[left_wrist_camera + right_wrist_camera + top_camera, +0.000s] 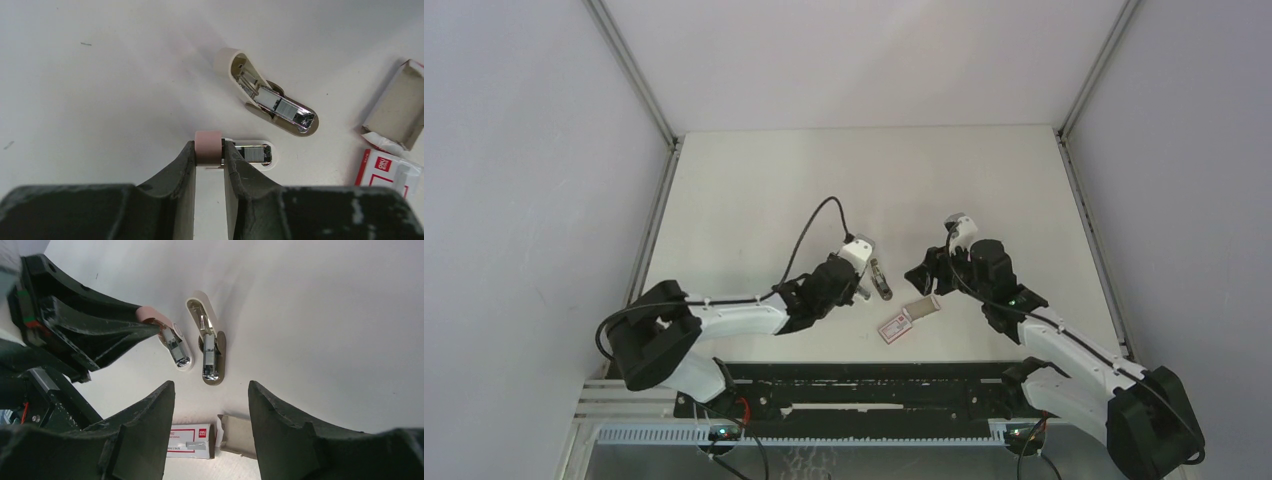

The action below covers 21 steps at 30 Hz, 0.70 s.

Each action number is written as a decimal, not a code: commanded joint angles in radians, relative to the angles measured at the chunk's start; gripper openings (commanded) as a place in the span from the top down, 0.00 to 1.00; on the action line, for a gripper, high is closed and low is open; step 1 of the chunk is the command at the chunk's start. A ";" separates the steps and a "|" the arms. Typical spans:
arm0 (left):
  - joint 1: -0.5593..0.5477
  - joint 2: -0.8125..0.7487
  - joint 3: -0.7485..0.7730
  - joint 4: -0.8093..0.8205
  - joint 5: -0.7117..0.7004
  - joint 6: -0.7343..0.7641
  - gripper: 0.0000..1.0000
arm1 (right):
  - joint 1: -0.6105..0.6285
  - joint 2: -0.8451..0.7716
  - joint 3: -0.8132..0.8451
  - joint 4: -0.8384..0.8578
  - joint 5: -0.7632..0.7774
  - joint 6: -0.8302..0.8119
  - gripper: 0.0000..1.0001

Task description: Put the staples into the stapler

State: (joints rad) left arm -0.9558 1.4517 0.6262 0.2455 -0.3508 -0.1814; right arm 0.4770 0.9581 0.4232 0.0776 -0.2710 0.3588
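Stapler [254, 154] in left hand [209, 151], "deli"-labelled box [400, 175] nearby

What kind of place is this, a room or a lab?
Probably a robot test lab: two robot arms bolted at a white table, plain grey walls around it, only two staplers, a staple box and an empty carton laid out.

Beyond the stapler [272, 102]: bare table [854, 170], open to the far edge.
Stapler to second stapler [252, 154]: apart, with a narrow bare strip between them.
Second stapler's pink end: taken up by the left gripper [208, 150], clamped on it.
Near side: the white box [192, 440] and torn sleeve [237, 432] block the way, close by the right gripper [211, 386], whose jaws stand wide.
Right of stapler: bare table.
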 commanded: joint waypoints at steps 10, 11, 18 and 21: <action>-0.170 0.158 0.179 -0.177 -0.390 0.101 0.85 | -0.018 -0.072 -0.011 0.014 0.042 -0.013 0.45; -0.178 0.166 0.184 -0.185 -0.394 0.099 0.84 | -0.019 -0.076 -0.012 0.013 0.044 -0.014 0.45; -0.229 0.187 0.214 -0.237 -0.418 0.080 0.69 | -0.031 -0.101 -0.020 0.010 0.049 -0.009 0.45; -0.236 0.174 0.229 -0.274 -0.423 0.063 0.60 | -0.038 -0.108 -0.022 0.007 0.048 -0.007 0.45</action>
State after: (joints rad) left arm -1.1786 1.6363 0.7952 0.0200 -0.7341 -0.0956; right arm 0.4519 0.8745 0.4072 0.0624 -0.2356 0.3588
